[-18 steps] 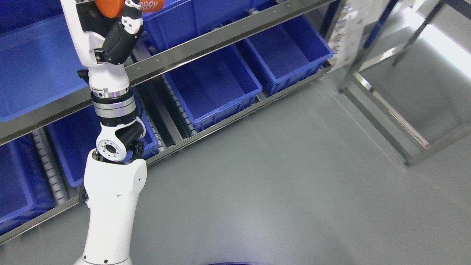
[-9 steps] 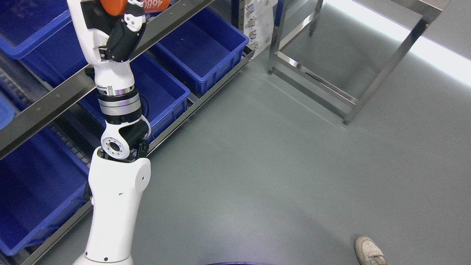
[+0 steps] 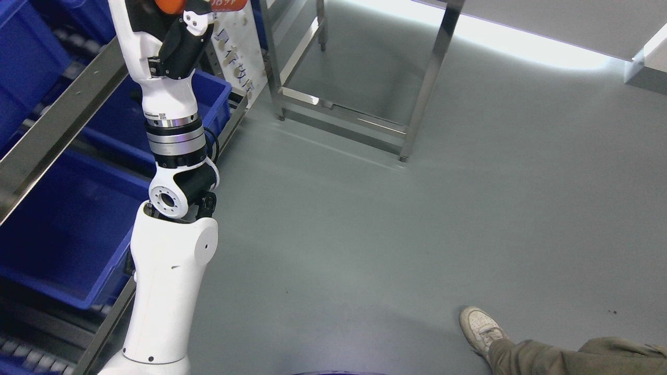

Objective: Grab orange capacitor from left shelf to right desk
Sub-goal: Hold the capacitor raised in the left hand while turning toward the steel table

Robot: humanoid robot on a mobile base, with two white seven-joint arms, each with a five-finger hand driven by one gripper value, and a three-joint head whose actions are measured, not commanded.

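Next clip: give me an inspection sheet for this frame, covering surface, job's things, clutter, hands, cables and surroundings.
Surface: grey floor; only the steel desk frame shows, its top out of view.
Job's things: orange capacitor at the top edge, cut off by the frame, held in the left hand.
Clutter: nothing seen.
Hands: left hand raised on its arm, closed on the capacitor; right hand not in view.
Cables: a black cable loops at the left wrist.
Surroundings: shelf with blue bins at left; a person's shoe and trouser leg at lower right.
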